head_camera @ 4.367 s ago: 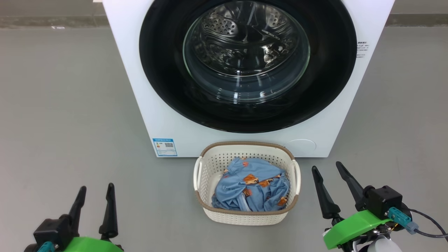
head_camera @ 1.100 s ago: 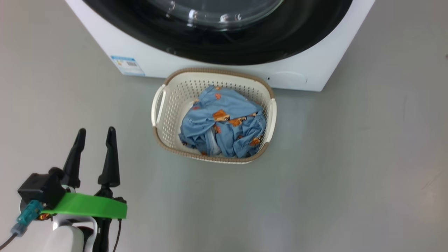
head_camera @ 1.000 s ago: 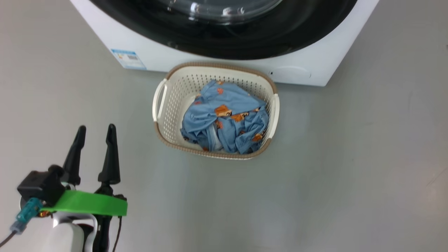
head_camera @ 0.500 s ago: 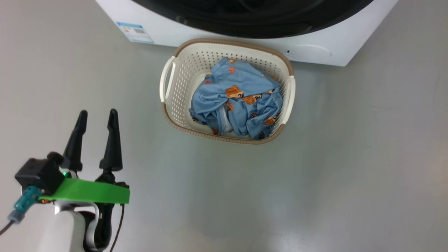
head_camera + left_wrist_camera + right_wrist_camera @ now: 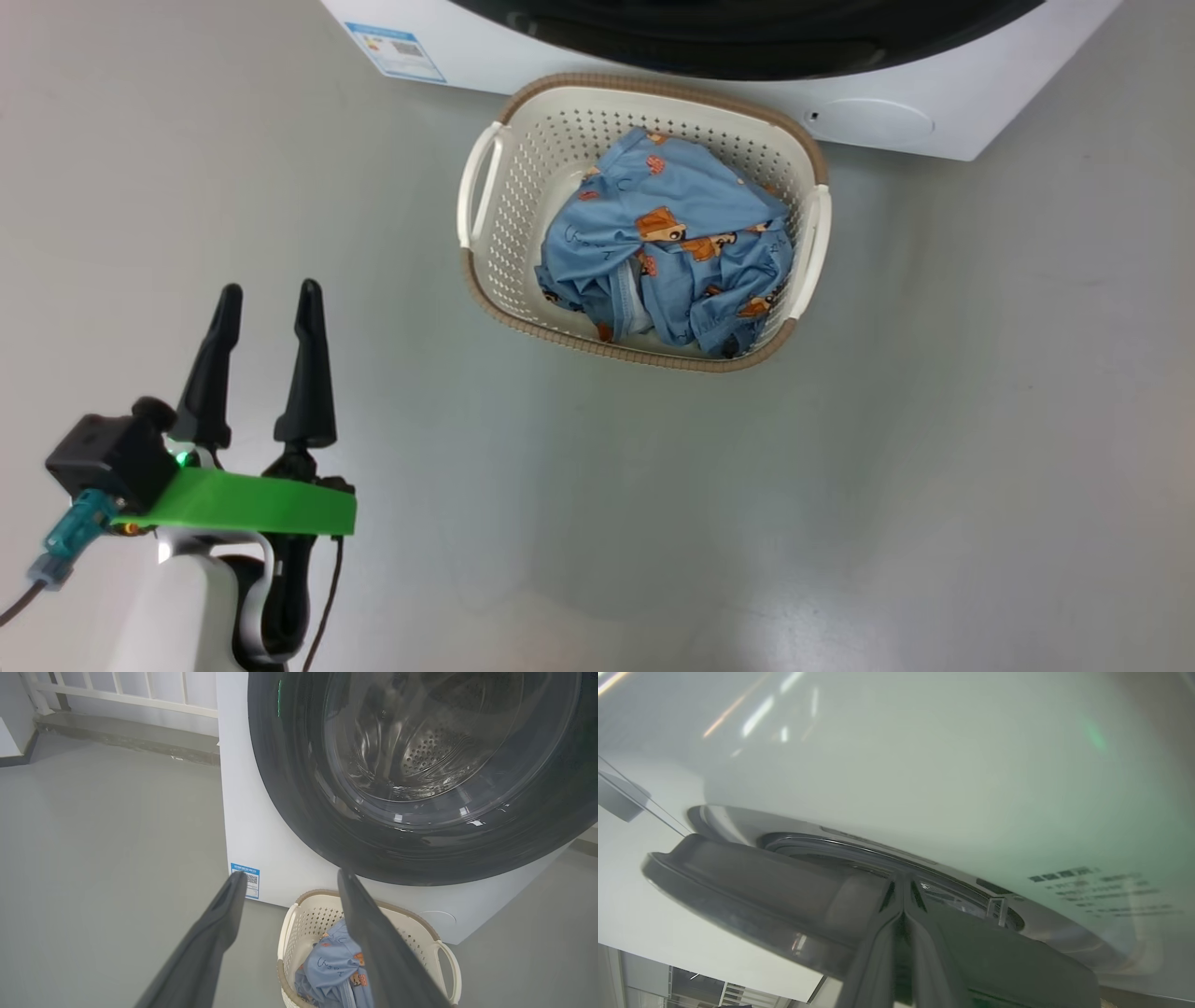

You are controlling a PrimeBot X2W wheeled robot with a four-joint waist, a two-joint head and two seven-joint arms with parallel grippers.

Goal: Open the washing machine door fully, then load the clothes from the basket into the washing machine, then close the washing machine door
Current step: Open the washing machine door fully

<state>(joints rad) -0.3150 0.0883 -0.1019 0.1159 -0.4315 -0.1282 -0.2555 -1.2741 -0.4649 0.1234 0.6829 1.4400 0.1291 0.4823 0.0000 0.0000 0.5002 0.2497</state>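
Note:
The cream basket (image 5: 485,177) stands on the floor against the washing machine (image 5: 943,131), with the light blue clothes (image 5: 667,247) bundled inside it. My left gripper (image 5: 269,294) is open and holds nothing, low at the left and well short of the basket. In the left wrist view, its fingers (image 5: 290,877) frame the machine's white front (image 5: 247,812), the black-rimmed washing machine door (image 5: 289,788), the basket (image 5: 299,907) and clothes (image 5: 329,966). My right gripper (image 5: 903,879) is shut, tips at the seam between the door's dark edge (image 5: 761,882) and the white front (image 5: 924,765).
Open grey floor (image 5: 840,485) lies in front of and to the right of the basket. A blue label (image 5: 392,51) marks the machine's low left corner and a round cover (image 5: 873,121) its low right. A white railing (image 5: 117,690) on a step runs behind the machine's left.
The head camera has tilted and turned, so the basket and machine sit higher and further right in the picture. The right gripper has left the head view. The left gripper stays open.

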